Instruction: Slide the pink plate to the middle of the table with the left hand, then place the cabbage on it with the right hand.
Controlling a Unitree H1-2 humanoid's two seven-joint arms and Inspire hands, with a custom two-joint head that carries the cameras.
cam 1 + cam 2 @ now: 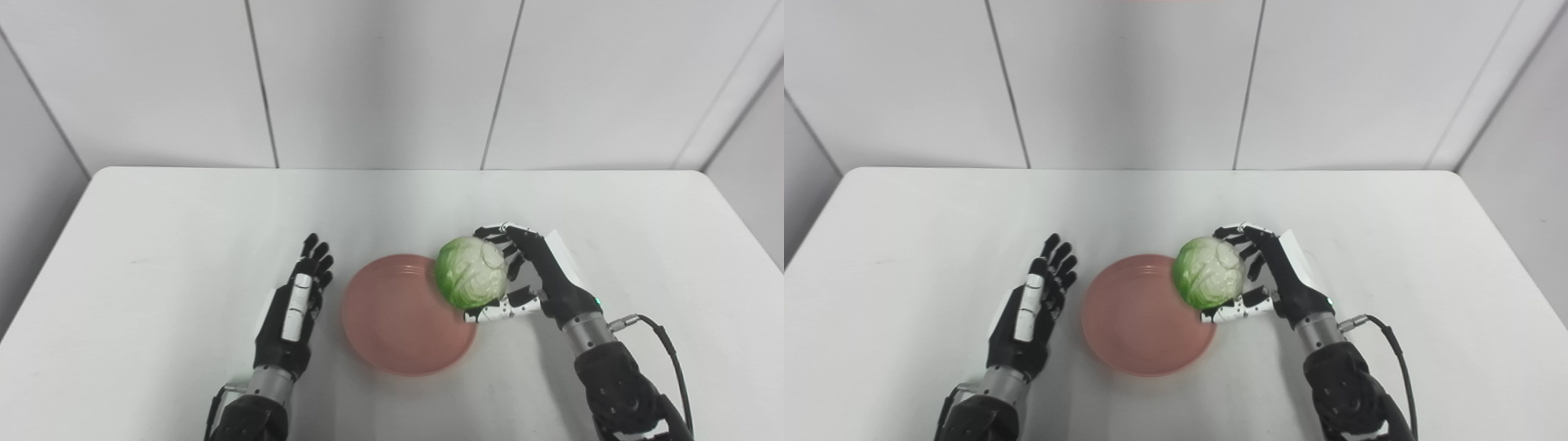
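One round, leafy cabbage (470, 272) is held by the right hand (531, 275) over the smooth pink plate's (392, 318) rim; left hand (298, 303) is kept flat & open, w/ nothing in it.

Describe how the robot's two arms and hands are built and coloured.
Both are black, jointed mechanical hands on silver metal wrist cuffs and bulky black forearms. The left hand has white segmented panels along one finger. The right hand has a white-and-black patterned thumb, a white plate on its back, a small green light near the wrist, and a black cable looping from a silver wrist connector.
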